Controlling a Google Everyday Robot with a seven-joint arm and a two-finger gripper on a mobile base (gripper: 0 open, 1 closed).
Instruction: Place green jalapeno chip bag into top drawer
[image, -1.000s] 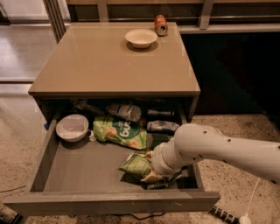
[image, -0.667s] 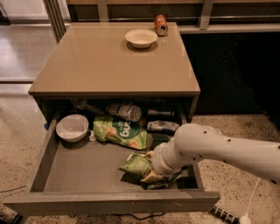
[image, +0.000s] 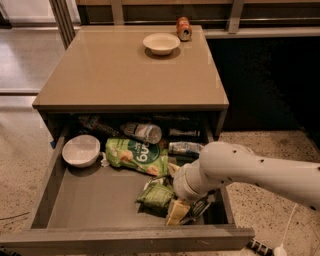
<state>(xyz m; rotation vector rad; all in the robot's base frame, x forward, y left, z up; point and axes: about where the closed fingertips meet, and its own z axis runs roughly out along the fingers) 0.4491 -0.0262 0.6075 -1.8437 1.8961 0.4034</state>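
Note:
The top drawer (image: 90, 212) is pulled open under the tan table. The small crumpled green jalapeno chip bag (image: 156, 196) lies on the drawer floor at the front right. My gripper (image: 183, 210) is down inside the drawer, right against the bag's right end, on the white arm (image: 240, 167) that reaches in from the right. It no longer grips the bag.
In the drawer are a larger flat green bag with white lettering (image: 137, 156), a white bowl (image: 81, 150), a plastic bottle (image: 144, 132) and a can (image: 185, 148). On the table top (image: 115, 75) stand a white bowl (image: 161, 43) and a can (image: 184, 28).

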